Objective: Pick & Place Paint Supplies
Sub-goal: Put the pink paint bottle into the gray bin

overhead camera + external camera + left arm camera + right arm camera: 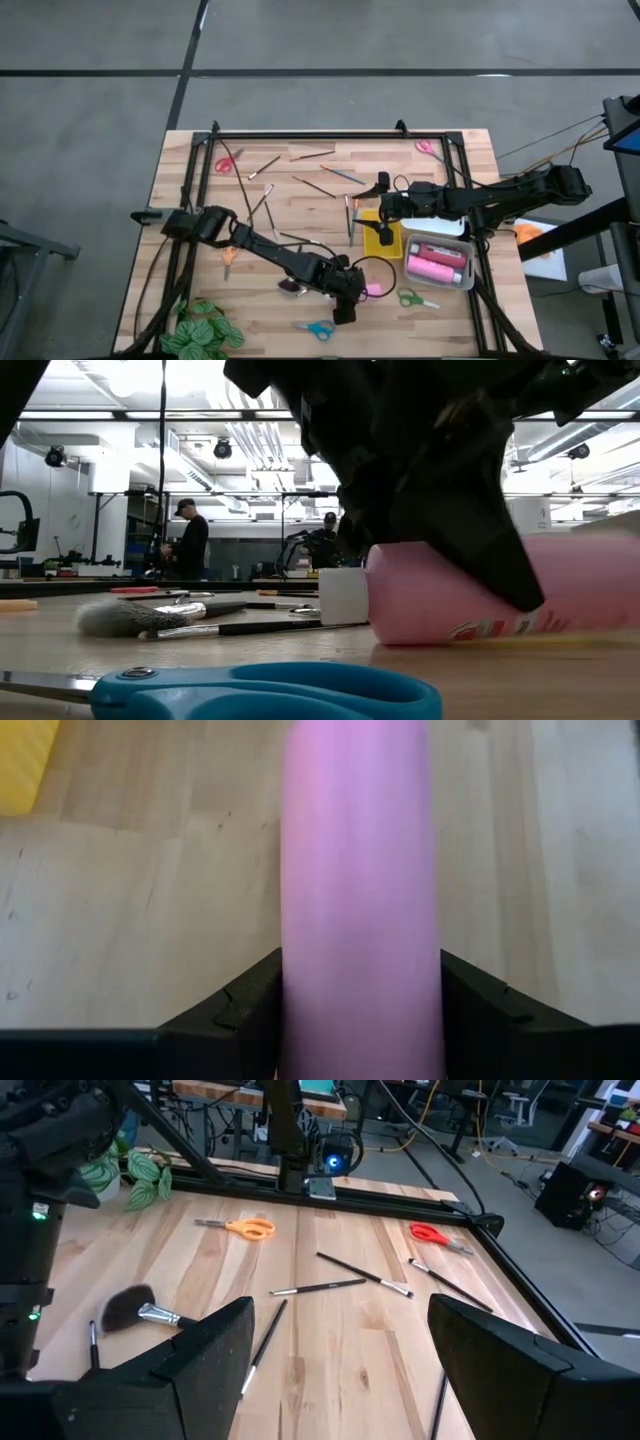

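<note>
A pink paint bottle (360, 870) lies low at the wood near the table's front, its white cap (345, 595) at one end. My left gripper (362, 292) stands over it, shut on it. My right gripper (383, 205) hangs open and holds nothing above the yellow tray (372, 242). More pink bottles (432, 265) lie in the white tray (468, 282). A fluffy black brush (120, 618) and thin brushes (320, 185) lie flat on the wood. Blue scissors (260, 695) lie near the front edge. My left gripper pinches the bottle's two long sides (300, 1010) between its two fingers (250, 1010), which lie across the bottle. They come slanting down from the table's left. The bottle lies level at the tabletop; whether it bears on the wood I cannot tell.
Green scissors (415, 298) lie just right of the bottle. Orange scissors (228, 258), red scissors (225, 165) and another red pair (428, 148) lie farther off. A leafy plant (200, 325) fills the front left corner. A black frame (320, 133) edges the table.
</note>
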Controlling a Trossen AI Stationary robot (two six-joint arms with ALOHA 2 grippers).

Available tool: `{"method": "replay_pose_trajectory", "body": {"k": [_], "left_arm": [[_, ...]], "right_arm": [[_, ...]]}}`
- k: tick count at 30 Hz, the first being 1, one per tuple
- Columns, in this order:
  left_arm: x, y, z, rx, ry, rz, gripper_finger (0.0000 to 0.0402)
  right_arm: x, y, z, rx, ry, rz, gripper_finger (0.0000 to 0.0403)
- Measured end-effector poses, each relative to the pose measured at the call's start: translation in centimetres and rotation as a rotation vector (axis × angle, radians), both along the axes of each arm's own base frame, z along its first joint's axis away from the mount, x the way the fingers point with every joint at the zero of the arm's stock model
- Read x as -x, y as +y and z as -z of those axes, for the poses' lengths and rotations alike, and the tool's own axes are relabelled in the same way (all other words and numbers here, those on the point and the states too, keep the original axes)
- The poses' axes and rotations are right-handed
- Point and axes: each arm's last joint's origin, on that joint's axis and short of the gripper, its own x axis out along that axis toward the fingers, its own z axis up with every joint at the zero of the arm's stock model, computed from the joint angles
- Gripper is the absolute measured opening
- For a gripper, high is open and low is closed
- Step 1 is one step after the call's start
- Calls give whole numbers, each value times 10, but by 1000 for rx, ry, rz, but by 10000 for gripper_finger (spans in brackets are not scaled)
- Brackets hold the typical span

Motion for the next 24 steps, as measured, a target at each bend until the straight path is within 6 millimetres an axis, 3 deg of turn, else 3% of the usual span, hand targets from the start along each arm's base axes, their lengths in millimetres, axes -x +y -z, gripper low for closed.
{"method": "replay_pose_trajectory", "body": {"k": [6,16,24], "left_arm": [[0,1,0,3,0,-11,211],[-1,1,1,5,-5,-13,294],[0,1,-11,-19,-44,-4,300]], "right_arm": [[0,0,0,1,1,0,297],[0,0,0,1,1,0,297],[0,0,0,-1,1,0,297]]}}
